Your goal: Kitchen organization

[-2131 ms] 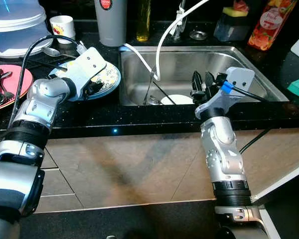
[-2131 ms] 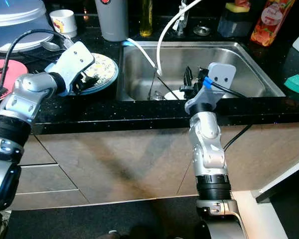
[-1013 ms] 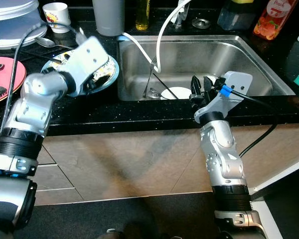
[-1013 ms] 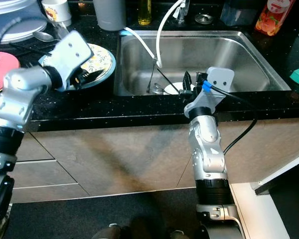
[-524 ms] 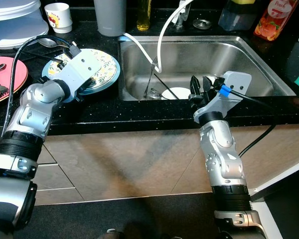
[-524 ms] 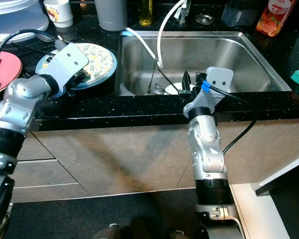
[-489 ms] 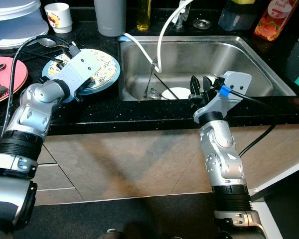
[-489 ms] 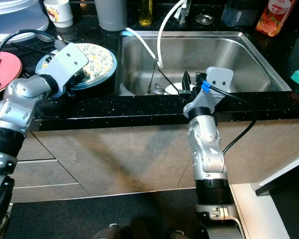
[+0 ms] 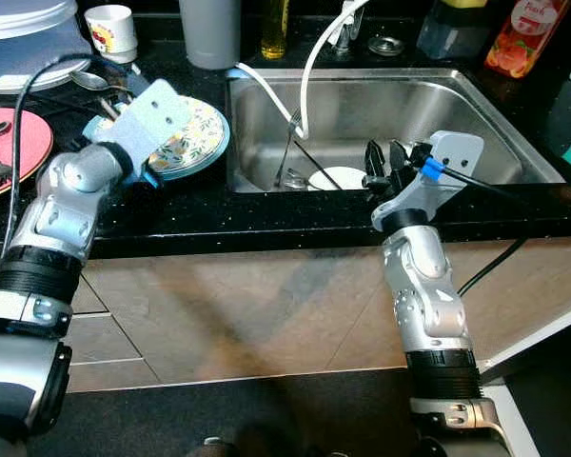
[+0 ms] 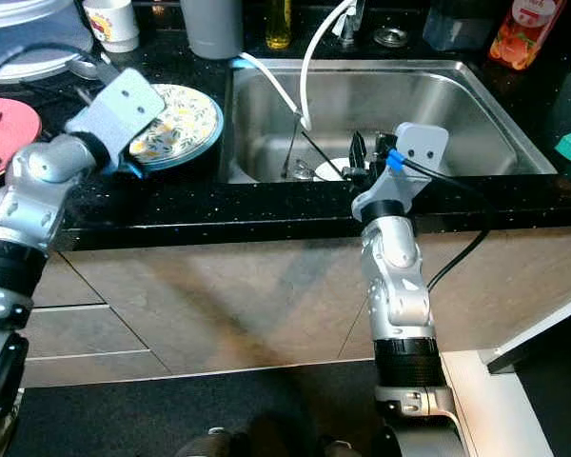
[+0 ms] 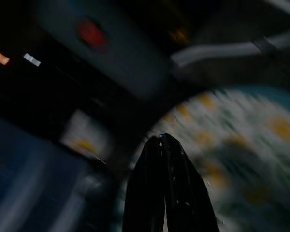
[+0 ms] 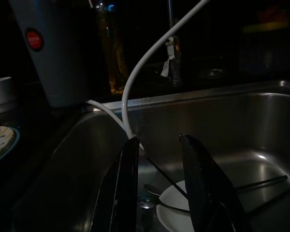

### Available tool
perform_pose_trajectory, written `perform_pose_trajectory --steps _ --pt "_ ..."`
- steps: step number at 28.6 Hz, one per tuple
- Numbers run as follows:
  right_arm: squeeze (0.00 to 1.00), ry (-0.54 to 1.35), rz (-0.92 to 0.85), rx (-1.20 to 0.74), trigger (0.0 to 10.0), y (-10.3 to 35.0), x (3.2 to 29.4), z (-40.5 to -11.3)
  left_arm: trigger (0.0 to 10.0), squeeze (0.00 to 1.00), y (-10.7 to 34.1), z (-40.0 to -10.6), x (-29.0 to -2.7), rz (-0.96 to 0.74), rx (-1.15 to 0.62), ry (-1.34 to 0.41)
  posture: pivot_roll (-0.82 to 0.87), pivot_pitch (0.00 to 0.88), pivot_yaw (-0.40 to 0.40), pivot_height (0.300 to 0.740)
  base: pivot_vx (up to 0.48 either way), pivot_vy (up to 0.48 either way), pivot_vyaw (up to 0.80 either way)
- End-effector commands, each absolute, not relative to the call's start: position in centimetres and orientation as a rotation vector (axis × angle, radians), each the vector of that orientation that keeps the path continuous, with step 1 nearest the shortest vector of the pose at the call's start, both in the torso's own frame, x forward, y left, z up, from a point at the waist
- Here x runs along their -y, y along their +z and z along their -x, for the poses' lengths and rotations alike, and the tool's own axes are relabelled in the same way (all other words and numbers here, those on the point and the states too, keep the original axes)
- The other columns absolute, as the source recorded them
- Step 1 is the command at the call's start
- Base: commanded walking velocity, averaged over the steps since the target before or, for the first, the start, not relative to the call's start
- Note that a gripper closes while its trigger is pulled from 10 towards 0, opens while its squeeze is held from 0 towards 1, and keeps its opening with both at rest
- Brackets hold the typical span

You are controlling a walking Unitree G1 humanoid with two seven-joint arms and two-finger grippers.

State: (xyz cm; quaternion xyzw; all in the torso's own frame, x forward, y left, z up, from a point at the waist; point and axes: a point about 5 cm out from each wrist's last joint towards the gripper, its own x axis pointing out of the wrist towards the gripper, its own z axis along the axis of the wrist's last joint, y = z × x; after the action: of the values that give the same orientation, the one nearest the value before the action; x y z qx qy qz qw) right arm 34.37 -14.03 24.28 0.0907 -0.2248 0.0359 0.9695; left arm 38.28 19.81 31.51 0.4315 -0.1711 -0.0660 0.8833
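Left eye view looks down on a black countertop (image 9: 266,214) with a stainless sink (image 9: 476,105) set into it, and grey-brown cabinet fronts (image 9: 247,314) below. At the counter's far left stands a stack of pale lidded containers (image 9: 29,38), and in front of it a pink plate (image 9: 24,143) holding dark cutlery. Behind the sink's left corner stands a grey tumbler (image 9: 209,29), with a yellow bottle (image 9: 273,29) beside it and a red juice bottle (image 9: 514,38) at the far right. A white hose (image 9: 309,67) arcs from the tap down into the basin. Just left of the sink lies a floral plate with a teal rim (image 9: 205,138), and a small white cup (image 9: 109,29) sits beyond it. In the basin bottom a small white bowl (image 9: 328,178) rests among dark utensils. The left gripper (image 11: 160,140) hovers over the floral plate's left part; in the blurred left wrist view its fingers are pressed together with nothing between them. The right gripper (image 12: 157,145) is poised over the sink's front edge, fingers parted and empty, pointing level above the white bowl
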Motion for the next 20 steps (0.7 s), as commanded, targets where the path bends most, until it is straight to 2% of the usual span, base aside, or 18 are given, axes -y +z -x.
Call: perform_pose_trajectory --steps 1,4,6,8,11,12,16,20 --pt "0.0 0.073 -0.189 0.45 10.0 24.2 14.1 -34.5 10.0 0.0 34.6 -37.2 -17.5 -0.919 0.587 -0.108 0.24 0.159 -0.023 0.74 0.0 0.0 0.0" --pt "0.0 0.073 -0.189 0.45 10.0 24.2 14.1 -34.5 10.0 0.0 35.3 -36.8 -16.5 -0.886 0.656 -0.118 0.24 0.156 -0.024 0.74 0.0 0.0 0.0" --pt "0.0 0.072 -0.188 0.451 10.0 24.2 14.1 -34.5 10.0 0.0 35.4 -36.3 -14.6 -0.853 0.72 -0.183 0.24 0.156 -0.024 0.74 0.0 0.0 0.0" --pt "0.0 0.072 -0.187 0.451 10.0 24.2 14.1 -34.5 10.0 0.0 35.4 -36.2 -13.9 -0.832 0.738 -0.213 0.24 0.156 -0.024 0.74 0.0 0.0 0.0" --pt "0.0 0.071 -0.188 0.453 10.0 24.3 14.1 -34.5 10.0 0.0 34.7 -36.1 -10.6 -0.723 0.765 -0.319 0.23 0.155 -0.021 0.74 0.0 0.0 0.0" --pt "0.0 0.071 -0.188 0.453 10.0 24.3 14.1 -34.5 10.0 0.0 34.7 -36.1 -10.6 -0.723 0.765 -0.319 0.23 0.155 -0.021 0.74 0.0 0.0 0.0" --pt "0.0 0.07 -0.185 0.458 10.0 24.4 14.1 -34.5 10.0 0.0 32.2 -36.2 -6.0 -0.39 0.643 -0.66 0.21 0.15 -0.012 0.74 0.0 0.0 0.0" --pt "0.0 0.065 -0.184 0.461 10.0 24.4 14.2 -34.4 10.0 0.0 31.2 -36.3 -4.7 -0.313 0.584 -0.761 0.2 0.15 -0.01 0.74 0.0 0.0 0.0"
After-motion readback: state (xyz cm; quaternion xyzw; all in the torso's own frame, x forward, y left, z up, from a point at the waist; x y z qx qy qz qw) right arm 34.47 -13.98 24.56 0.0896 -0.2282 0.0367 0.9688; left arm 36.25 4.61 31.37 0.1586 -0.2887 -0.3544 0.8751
